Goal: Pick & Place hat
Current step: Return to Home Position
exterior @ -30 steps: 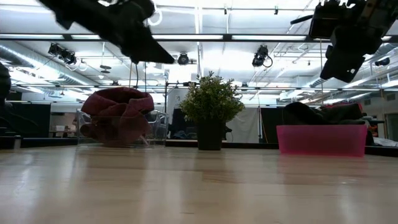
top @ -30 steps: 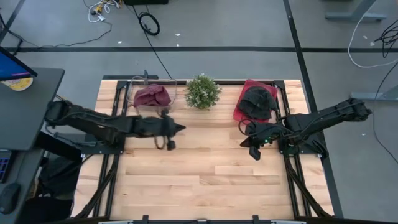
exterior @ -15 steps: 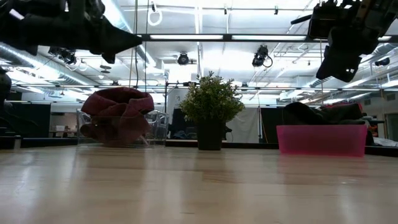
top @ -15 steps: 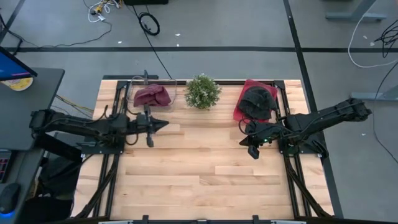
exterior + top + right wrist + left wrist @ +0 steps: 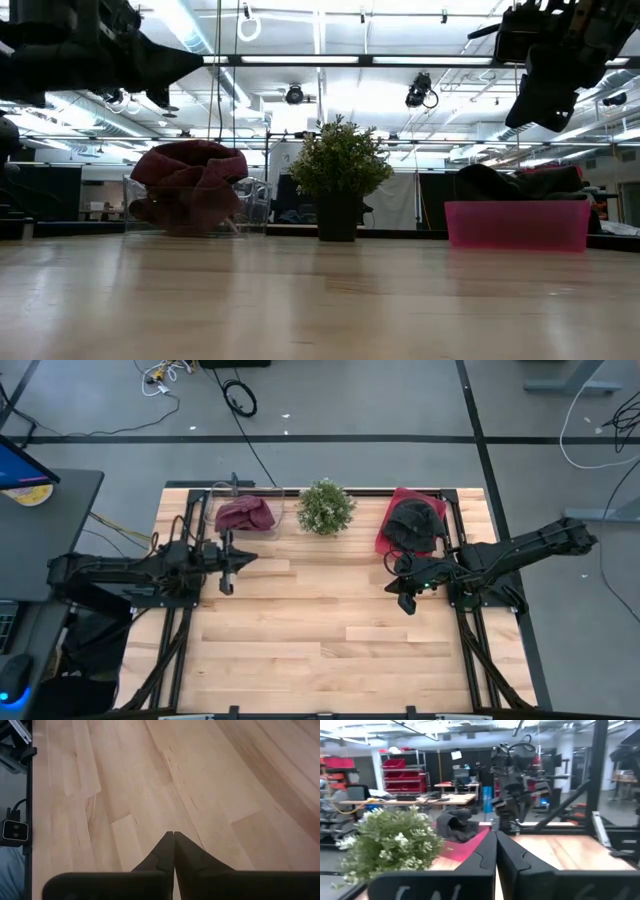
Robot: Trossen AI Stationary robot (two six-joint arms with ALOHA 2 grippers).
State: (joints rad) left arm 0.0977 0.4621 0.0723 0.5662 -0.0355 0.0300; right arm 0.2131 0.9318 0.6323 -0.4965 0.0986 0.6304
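Note:
A maroon hat (image 5: 245, 515) (image 5: 190, 185) lies bunched in a clear bin at the table's far left. A dark hat (image 5: 415, 520) (image 5: 505, 182) (image 5: 454, 822) rests in a pink bin (image 5: 515, 225) at the far right. My left gripper (image 5: 250, 556) (image 5: 190, 62) (image 5: 495, 834) is shut and empty. It hangs level above the table, just near of the maroon hat. My right gripper (image 5: 408, 603) (image 5: 525, 115) (image 5: 173, 834) is shut and empty too. It points down over bare wood, near of the pink bin.
A small potted plant (image 5: 326, 507) (image 5: 340, 175) stands at the far edge between the two bins. The wooden tabletop (image 5: 330, 630) spreads bare in front of them. Black frame rails run along the table's left and right sides.
My left arm has drawn back toward the table's left edge, and its gripper has tipped up from slanting downward to level, staying shut. My right gripper has kept its place. Both hats lie where they were.

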